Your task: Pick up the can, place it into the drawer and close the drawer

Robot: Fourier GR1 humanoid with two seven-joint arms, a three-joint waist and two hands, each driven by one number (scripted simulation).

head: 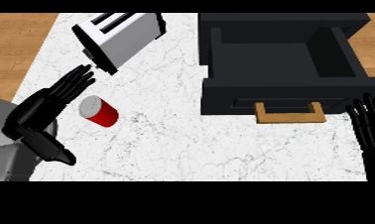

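Red cylindrical metal can (99, 111) sits just beside the black left hand (51, 100), fingers straight and close together. A clumsy brush could knock it rolling away.

White marble counter (183, 139) — toaster (121, 37), red can (99, 111), open drawer (242, 91).

Bright, even light on counter (219, 143); drawer (273, 63) interior dark (black surfaces, flat shading).

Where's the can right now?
Head view, left side of the marble counter: the red can sits just right of the open left hand, below the toaster and well left of the open black drawer.
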